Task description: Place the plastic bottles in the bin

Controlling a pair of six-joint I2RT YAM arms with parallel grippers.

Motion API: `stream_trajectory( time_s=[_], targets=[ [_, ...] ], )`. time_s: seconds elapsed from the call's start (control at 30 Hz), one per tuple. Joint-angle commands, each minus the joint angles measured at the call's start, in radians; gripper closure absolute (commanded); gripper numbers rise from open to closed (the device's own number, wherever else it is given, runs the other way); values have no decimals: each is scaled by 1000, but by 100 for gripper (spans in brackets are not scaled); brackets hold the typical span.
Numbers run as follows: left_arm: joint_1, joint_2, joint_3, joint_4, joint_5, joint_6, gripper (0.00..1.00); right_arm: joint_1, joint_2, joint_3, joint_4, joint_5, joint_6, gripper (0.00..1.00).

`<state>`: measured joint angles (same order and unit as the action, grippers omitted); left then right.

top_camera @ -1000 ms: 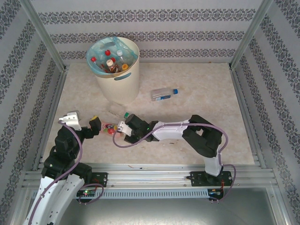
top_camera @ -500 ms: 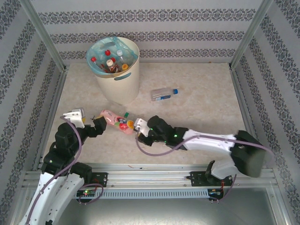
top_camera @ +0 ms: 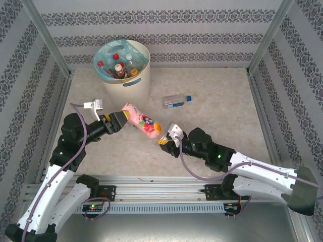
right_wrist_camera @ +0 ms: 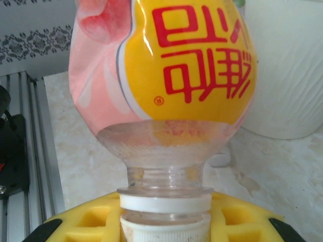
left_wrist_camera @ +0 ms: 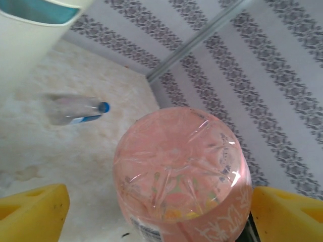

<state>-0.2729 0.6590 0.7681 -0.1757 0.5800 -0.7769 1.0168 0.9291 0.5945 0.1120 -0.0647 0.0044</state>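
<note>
A pink-and-yellow labelled bottle (top_camera: pixel 141 120) hangs tilted above the table between both grippers. My right gripper (top_camera: pixel 164 138) is shut on its white cap; in the right wrist view the cap sits between the yellow pads (right_wrist_camera: pixel 86 222) of the gripper (right_wrist_camera: pixel 165 224), with the bottle (right_wrist_camera: pixel 166 75) rising above. My left gripper (top_camera: pixel 121 119) is open around the bottle's base (left_wrist_camera: pixel 181 166); its right pad (left_wrist_camera: pixel 287 212) meets the bottle and its left pad (left_wrist_camera: pixel 30 214) stands apart. A clear bottle with a blue cap (top_camera: pixel 176 101) lies on the table. The cream bin (top_camera: pixel 128 88) holds several bottles (top_camera: pixel 118 65).
Aluminium posts and patterned walls close in the marble-look table (top_camera: pixel 217 96) on three sides. The bin's wall (right_wrist_camera: pixel 287 75) stands just behind the held bottle. The blue-capped bottle (left_wrist_camera: pixel 75 111) lies right of the bin (left_wrist_camera: pixel 25 40), near the middle of the table's back half.
The right arm has drawn back to the right and lifted the pink bottle off the table by its cap. The left gripper has swung up and right to the bottle's base.
</note>
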Motion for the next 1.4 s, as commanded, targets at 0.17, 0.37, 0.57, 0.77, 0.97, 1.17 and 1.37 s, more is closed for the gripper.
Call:
stream_trajectory(
  time_s=[0.17,0.37,0.57,0.77,0.97,1.17,1.37],
  targets=[
    [2,20,19,43,51,-58,21,8,42,7,78,-76,36,86],
    [3,-17,16,8,4,-24,35,22,92,26,106,-99,29,86],
    [2,-48,10,-26,-49,3,59,23,119,46,103,-90,39,74],
    [2,-74,15,-46,-156,21,60,25,121,70,78,-18,54,43],
    [2,-49,155,-83,-296,161,61,25,99,71,31,146,76,10],
    [2,122,461,-170,-471,387,61,25,67,61,-10,256,94,9],
    [9,383,750,-161,-583,610,62,21,46,60,-23,287,89,8]
  ],
)
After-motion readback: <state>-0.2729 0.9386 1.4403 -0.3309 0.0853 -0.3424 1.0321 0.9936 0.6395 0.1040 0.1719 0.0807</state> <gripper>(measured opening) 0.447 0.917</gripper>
